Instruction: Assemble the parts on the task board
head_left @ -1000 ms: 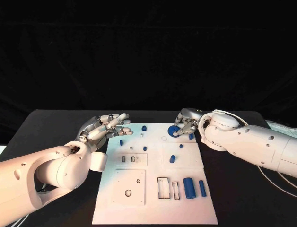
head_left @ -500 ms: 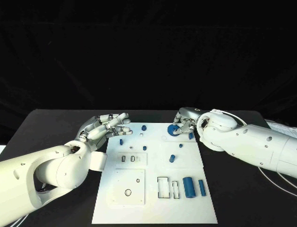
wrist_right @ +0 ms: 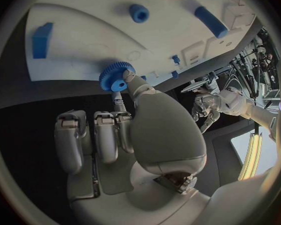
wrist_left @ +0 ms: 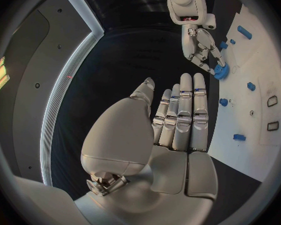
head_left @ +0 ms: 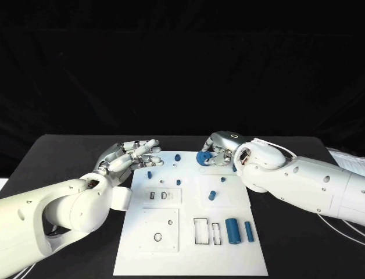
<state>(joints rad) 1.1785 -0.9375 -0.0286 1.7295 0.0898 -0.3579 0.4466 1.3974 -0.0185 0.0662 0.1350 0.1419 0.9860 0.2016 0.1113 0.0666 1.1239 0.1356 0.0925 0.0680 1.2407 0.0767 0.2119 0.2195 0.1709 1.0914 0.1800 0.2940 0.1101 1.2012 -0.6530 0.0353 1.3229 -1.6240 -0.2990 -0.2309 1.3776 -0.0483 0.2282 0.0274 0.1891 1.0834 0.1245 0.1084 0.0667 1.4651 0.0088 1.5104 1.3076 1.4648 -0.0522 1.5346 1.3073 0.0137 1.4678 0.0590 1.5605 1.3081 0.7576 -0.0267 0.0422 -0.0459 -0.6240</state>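
Nearest the robot, on the white task board (head_left: 191, 256), 2 long blue cylinders (head_left: 233, 230) lie side by side at its right half, next to a pair of narrow rectangular slots (head_left: 201, 231). To their left sits a square plate with an oval hole (head_left: 157, 236). Farther up the board, small blue pegs (head_left: 212, 195) stand scattered across its middle, and 2 small slots (head_left: 158, 196) sit left of them.

The left hand (head_left: 132, 156) hovers high above the board's far left corner; in the left wrist view its fingers (wrist_left: 185, 115) lie straight, side by side, holding nothing.

At the board's far edge, the right hand (head_left: 214, 152) pinches a blue gear (head_left: 203, 157). The right wrist view shows the gear (wrist_right: 117, 76) caught at its toothed rim between thumb and a fingertip, at the board's edge, while the other fingers (wrist_right: 93, 135) are curled in beside it. Whether the gear touches the board, I cannot tell.
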